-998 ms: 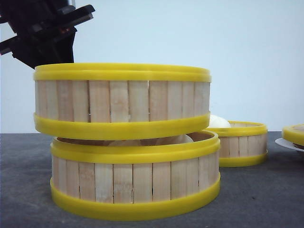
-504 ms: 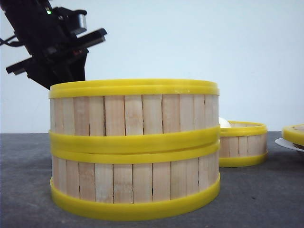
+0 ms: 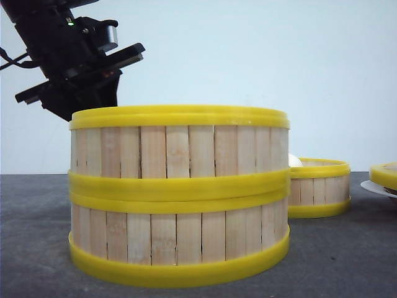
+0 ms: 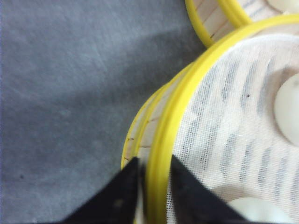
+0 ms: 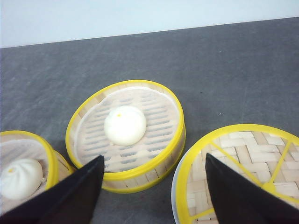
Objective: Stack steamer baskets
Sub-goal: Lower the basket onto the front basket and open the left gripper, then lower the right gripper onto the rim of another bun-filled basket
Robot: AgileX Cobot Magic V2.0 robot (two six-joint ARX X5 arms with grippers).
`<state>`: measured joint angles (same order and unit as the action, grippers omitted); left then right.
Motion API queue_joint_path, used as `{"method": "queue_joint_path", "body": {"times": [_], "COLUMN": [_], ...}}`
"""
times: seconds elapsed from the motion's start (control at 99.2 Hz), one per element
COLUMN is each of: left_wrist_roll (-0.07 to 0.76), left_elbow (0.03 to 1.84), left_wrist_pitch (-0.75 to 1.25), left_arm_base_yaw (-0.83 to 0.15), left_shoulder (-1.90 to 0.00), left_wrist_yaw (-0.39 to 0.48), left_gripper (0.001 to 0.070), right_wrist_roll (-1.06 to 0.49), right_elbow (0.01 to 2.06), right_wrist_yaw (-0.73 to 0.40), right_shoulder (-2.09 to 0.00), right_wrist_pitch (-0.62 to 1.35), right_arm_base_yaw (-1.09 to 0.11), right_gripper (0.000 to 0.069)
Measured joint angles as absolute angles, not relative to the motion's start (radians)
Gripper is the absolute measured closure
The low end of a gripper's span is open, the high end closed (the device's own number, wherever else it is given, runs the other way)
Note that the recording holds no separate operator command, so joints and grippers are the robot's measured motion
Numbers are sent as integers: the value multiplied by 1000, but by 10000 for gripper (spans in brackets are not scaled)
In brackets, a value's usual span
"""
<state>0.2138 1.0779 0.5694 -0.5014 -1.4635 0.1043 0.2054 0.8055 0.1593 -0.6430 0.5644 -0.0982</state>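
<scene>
Now seated flush: upper steamer basket [image 3: 180, 149] on lower basket [image 3: 180, 239]. Left pincer [image 4: 152, 175] angled down, clamped on upper rim; right pincer [image 5: 154, 179] apart.

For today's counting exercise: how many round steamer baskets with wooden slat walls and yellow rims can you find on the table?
3. Two are stacked near the camera, upper basket on lower basket. A third, single basket stands behind, to the right. The woven yellow-rimmed lid further right is not counted.

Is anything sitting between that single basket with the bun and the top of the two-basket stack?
Nothing visible. The single basket stands apart on the table, and the stack has an open top; only the left gripper pinches its rim.
</scene>
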Motion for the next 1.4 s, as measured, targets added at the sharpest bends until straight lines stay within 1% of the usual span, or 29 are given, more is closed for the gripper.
{"method": "queue_joint_path", "body": {"times": [0.04, 0.081, 0.131, 0.212, 0.343, 0.575, 0.787, 0.897, 1.039, 1.129, 1.22, 1.402], "left_wrist_roll": [215, 214, 214, 214, 214, 214, 214, 216, 265, 307, 332, 345], "left_elbow": [1077, 1077, 1077, 1077, 1075, 1075, 1068, 993, 829, 749, 727, 728], "left_wrist_pitch": [572, 572, 570, 562, 529, 480, 507, 496, 512, 570, 645, 698], "left_arm_base_yaw": [-501, -500, -497, -490, -471, -454, -454, -454, -454, -455, -455, -455], "left_shoulder": [-1470, -1471, -1467, -1450, -1356, -1061, -808, -688, -532, -459, -416, -352], "left_wrist_yaw": [104, 104, 104, 102, 86, 76, 76, 74, 75, 78, 80, 83], "left_gripper": [507, 472, 449, 435, 430, 430, 430, 430, 430, 430, 430, 430], "right_wrist_roll": [205, 205, 205, 205, 206, 205, 205, 205, 205, 205, 205, 206], "right_elbow": [805, 805, 805, 805, 805, 822, 968, 1058, 1145, 1183, 1221, 1268], "right_wrist_yaw": [163, 167, 180, 191, 208, 209, 209, 209, 208, 206, 190, 147], "right_shoulder": [-645, -646, -653, -673, -725, -874, -1108, -1243, -1412, -1508, -1585, -1703], "right_wrist_pitch": [564, 564, 564, 564, 560, 481, 468, 472, 486, 474, 466, 443], "right_arm_base_yaw": [-98, -98, -98, -98, -98, -98, -98, -98, -98, -98, -98, -98], "right_gripper": [265, 265, 265, 265, 265, 265, 265, 265, 265, 265, 265, 266]}}
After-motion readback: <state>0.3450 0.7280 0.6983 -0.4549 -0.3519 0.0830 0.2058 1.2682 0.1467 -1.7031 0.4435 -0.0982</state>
